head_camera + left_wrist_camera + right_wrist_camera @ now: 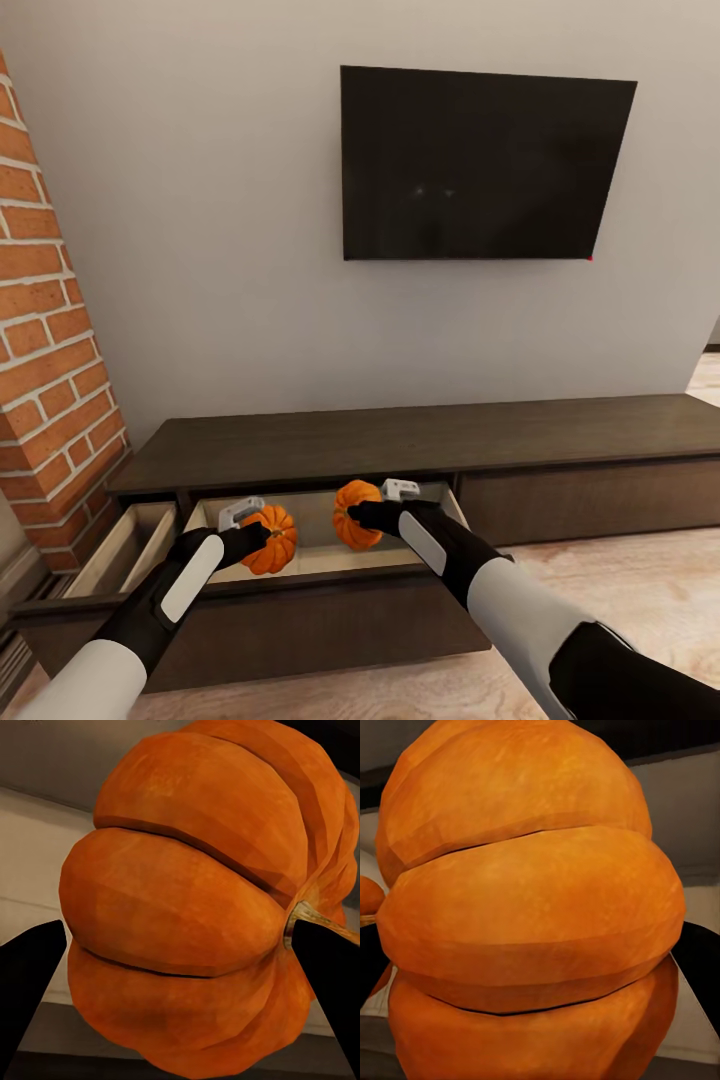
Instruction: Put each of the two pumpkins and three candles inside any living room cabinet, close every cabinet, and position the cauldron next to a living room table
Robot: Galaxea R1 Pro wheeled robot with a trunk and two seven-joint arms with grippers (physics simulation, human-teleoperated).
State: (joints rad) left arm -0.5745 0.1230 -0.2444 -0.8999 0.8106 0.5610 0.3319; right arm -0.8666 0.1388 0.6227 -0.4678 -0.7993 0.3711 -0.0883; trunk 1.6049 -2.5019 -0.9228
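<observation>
The long dark-brown cabinet (pixel 420 440) stands against the wall with its middle drawer (pixel 300 585) pulled out, showing a tan inside. My left gripper (pixel 258 541) is shut on one orange pumpkin (pixel 277 540) over the drawer's left part. In the left wrist view that pumpkin (pixel 195 915) sits between both black fingers (pixel 30 997). My right gripper (pixel 360 516) is shut on the other pumpkin (pixel 352 520) over the drawer's right part; up close, this pumpkin (pixel 532 922) is large between the fingertips (pixel 699 967). The candles, cauldron and table are out of view.
A second drawer (pixel 120 555) at the cabinet's left end also stands open. The two small white-grey pieces (pixel 240 512) (pixel 400 488) over the middle drawer are parts of my grippers. A brick column (pixel 50 380) rises at the left and a black TV (pixel 480 165) hangs above. Wood floor (pixel 640 570) lies to the right.
</observation>
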